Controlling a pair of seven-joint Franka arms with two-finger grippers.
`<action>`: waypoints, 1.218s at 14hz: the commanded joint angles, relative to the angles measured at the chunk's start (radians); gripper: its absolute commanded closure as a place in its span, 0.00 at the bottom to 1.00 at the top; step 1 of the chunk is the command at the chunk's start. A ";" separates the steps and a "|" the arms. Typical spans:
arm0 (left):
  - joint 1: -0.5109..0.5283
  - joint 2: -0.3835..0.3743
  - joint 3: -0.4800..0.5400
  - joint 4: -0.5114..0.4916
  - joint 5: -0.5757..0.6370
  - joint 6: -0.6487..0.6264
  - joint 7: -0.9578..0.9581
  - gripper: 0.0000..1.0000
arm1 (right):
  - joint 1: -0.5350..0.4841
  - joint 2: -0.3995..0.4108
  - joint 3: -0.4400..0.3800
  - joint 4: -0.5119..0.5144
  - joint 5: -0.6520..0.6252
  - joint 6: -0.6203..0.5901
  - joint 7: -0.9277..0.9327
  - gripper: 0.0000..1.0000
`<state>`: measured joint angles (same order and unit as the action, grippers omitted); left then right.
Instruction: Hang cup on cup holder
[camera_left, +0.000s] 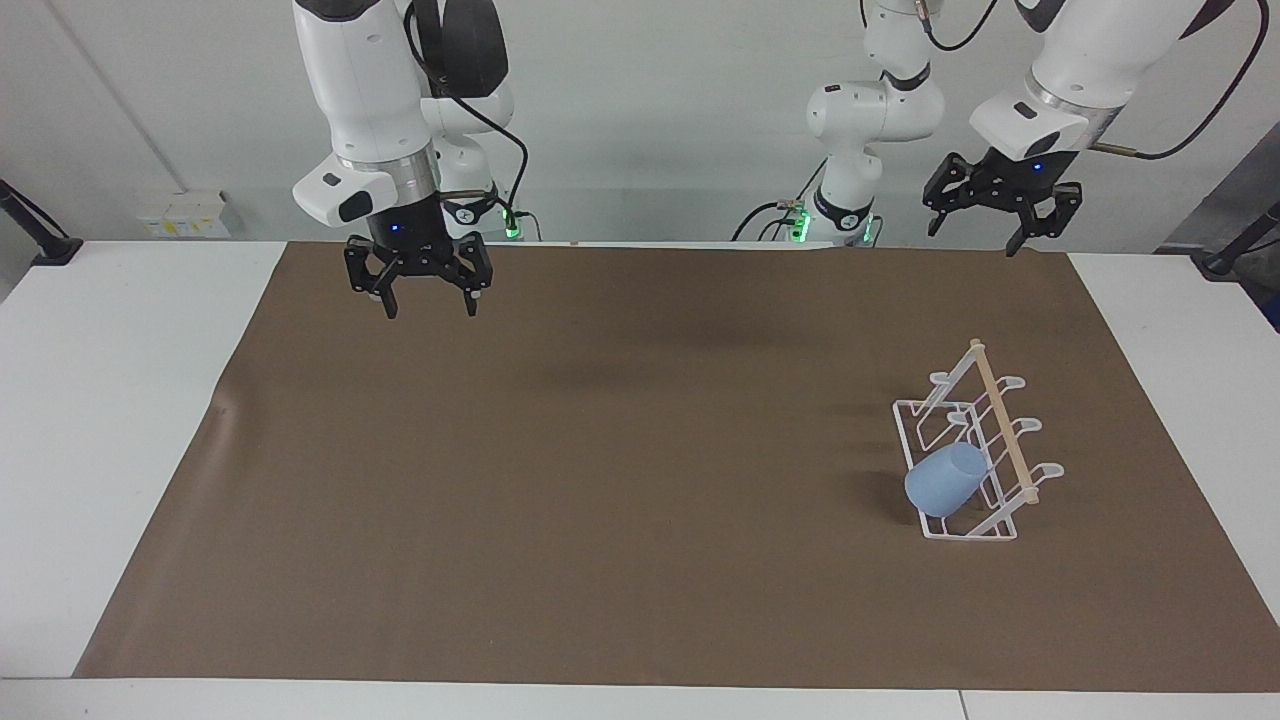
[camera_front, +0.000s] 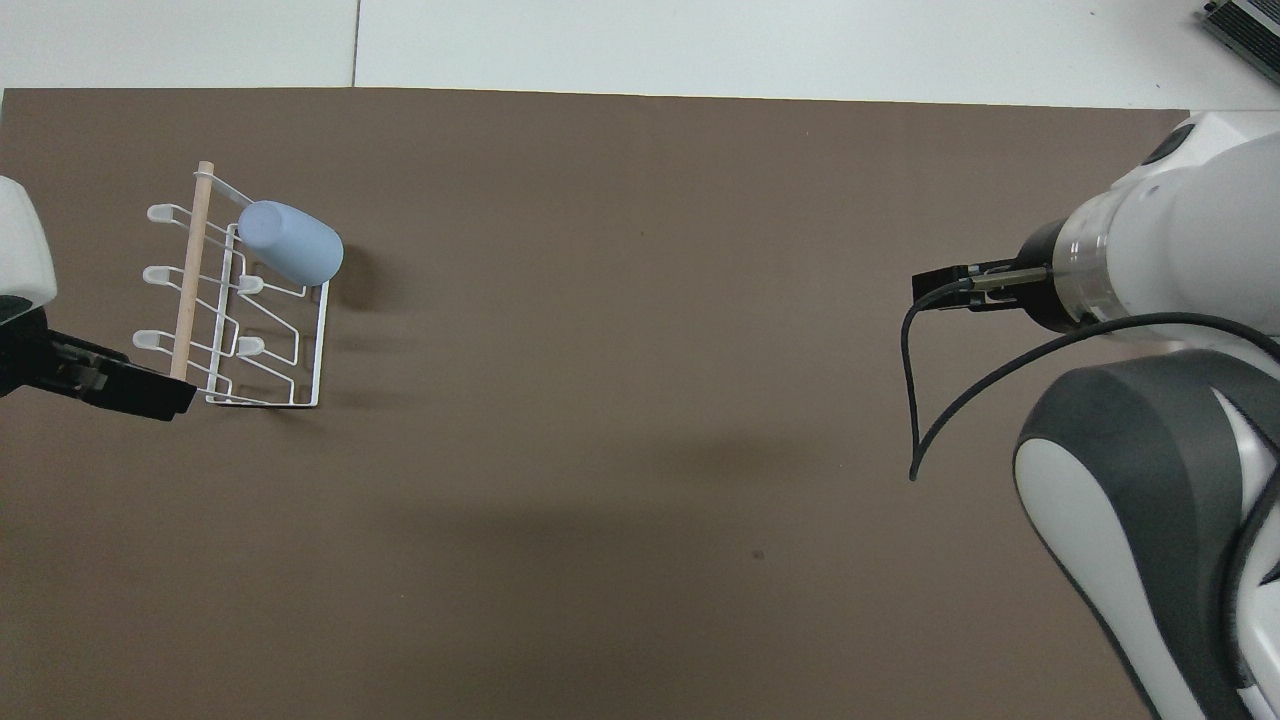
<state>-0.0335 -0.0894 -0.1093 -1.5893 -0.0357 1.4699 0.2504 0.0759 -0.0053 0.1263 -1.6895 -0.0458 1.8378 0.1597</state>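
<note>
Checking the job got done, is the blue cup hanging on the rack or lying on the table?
Hanging: the cup sits tilted over a slanted prong of the cup holder, mouth away from the rod.

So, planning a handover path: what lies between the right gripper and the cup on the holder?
Only bare brown mat, in the facing view. The right gripper hangs open, the cup sits on the cup holder.

Bright, even light from above; soft diffuse shadows on the brown mat (camera_left: 600, 480); both views sharp, without glare.
</note>
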 joint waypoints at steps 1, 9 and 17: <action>0.017 0.037 -0.004 0.055 -0.015 -0.028 -0.025 0.00 | -0.013 -0.024 0.009 -0.022 0.003 -0.008 -0.012 0.00; 0.018 0.059 -0.001 0.068 -0.015 -0.020 -0.028 0.00 | -0.050 -0.022 0.007 -0.022 0.003 -0.008 -0.012 0.00; 0.001 0.045 -0.007 0.065 0.013 -0.031 -0.031 0.00 | -0.050 -0.022 0.007 -0.024 0.003 -0.008 -0.012 0.00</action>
<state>-0.0310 -0.0462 -0.1109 -1.5456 -0.0331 1.4685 0.2304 0.0410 -0.0053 0.1238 -1.6909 -0.0458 1.8378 0.1597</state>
